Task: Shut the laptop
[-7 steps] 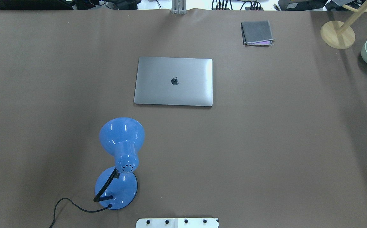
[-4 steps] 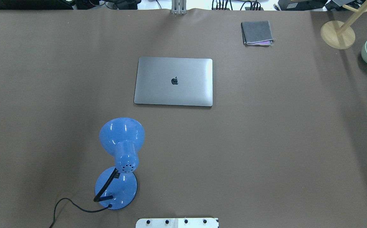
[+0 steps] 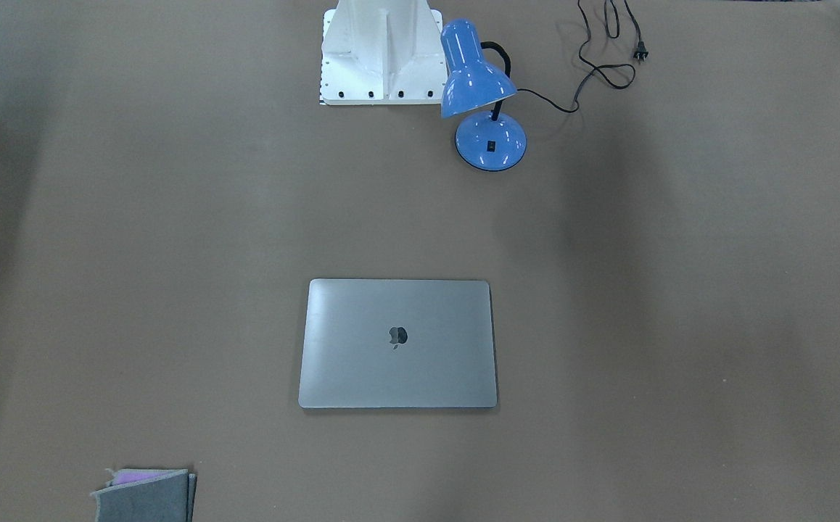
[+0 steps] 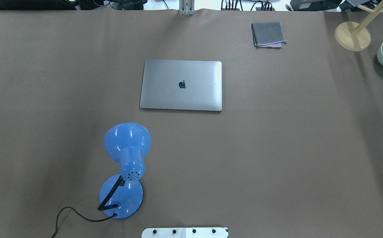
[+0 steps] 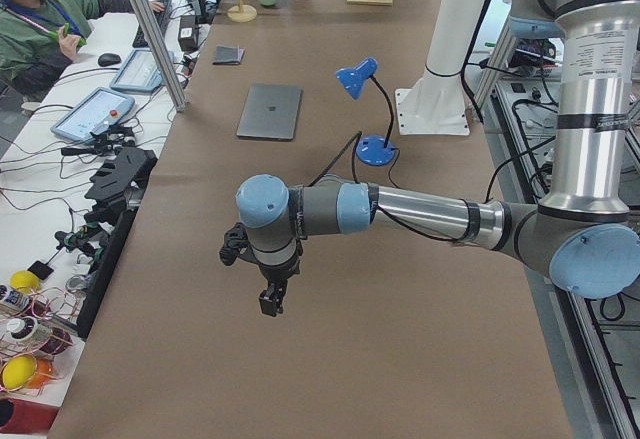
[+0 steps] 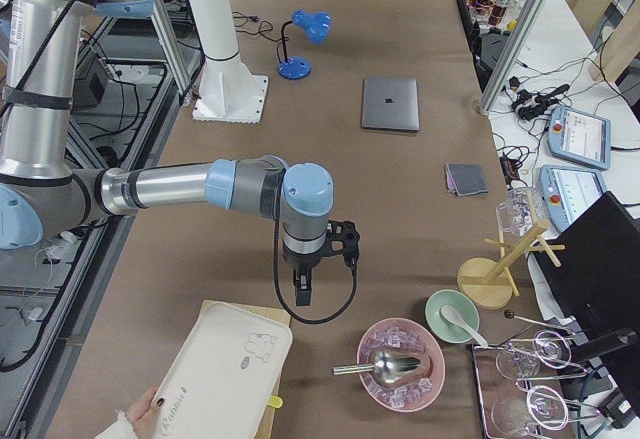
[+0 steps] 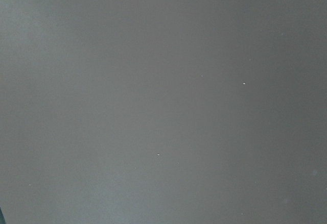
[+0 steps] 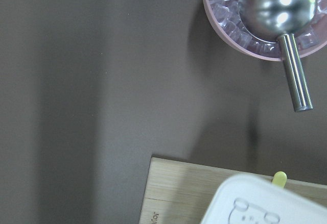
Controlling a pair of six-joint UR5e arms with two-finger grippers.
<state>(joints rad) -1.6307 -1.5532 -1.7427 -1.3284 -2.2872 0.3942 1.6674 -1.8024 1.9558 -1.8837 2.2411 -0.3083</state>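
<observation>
Nearest me, by the bench's near edge and left of its middle, stands a blue desk lamp (image 4: 127,167). My left gripper (image 5: 269,307) hangs fingers-down over bare brown cover toward the left end. My right gripper (image 6: 302,297) hangs likewise toward the right end, near a pink bowl of ice (image 8: 254,51) and a wooden board (image 8: 173,193). For both, I cannot tell how far my fingers are parted, but they hold nothing. Farther out, midway along the bench and well apart from both grippers, the laptop (image 4: 181,85) lies flat with its lid shut, logo up. A grey folded cloth (image 4: 268,34) lies by the far edge, toward the right.
</observation>
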